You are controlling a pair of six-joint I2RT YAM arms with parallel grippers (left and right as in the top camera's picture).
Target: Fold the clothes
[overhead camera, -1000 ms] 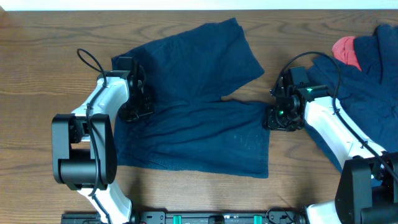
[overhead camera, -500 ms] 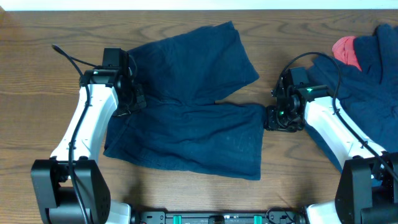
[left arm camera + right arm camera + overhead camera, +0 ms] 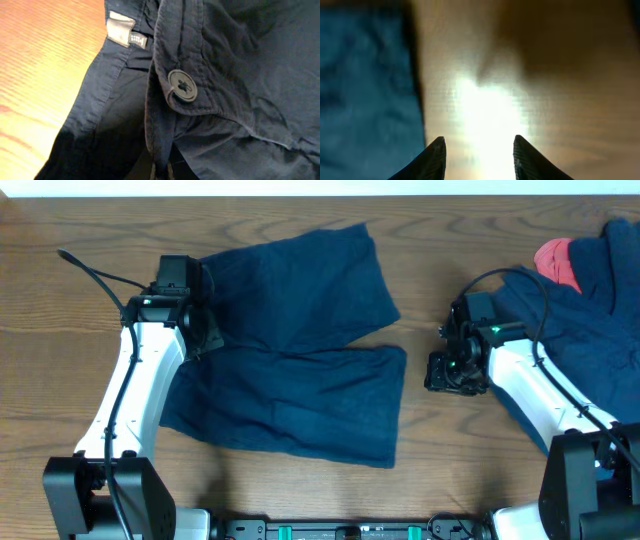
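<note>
Looking down on a wood-grain worktop (image 3: 60,410), bare all around the shorts. Spread nearly flat at its middle, navy shorts (image 3: 300,370), waistband towards the left arm, both legs fanned out towards the right arm. Well clear of the shorts' leg hems, off at the right edge, a rumpled navy heap (image 3: 600,290) of more clothes, with a pink-red piece (image 3: 558,262) poking out on the side nearest the shorts. At the waistband end of the shorts, left gripper (image 3: 200,330), pressed together and pinching a fold of the waistband; from the wrist view, cloth running straight down into the closed tips. Just off the hem of the shorts' leg nearer the robot, right gripper (image 3: 455,375), apart from the cloth, fingers (image 3: 436,155) spread with only bare wood and glare between them, holding nothing. Up close on the shorts, a pale sewn-in label (image 3: 122,35) inside the waistband. Beside it on the waistband tab, a dark round button (image 3: 182,86), done up through its buttonhole.
</note>
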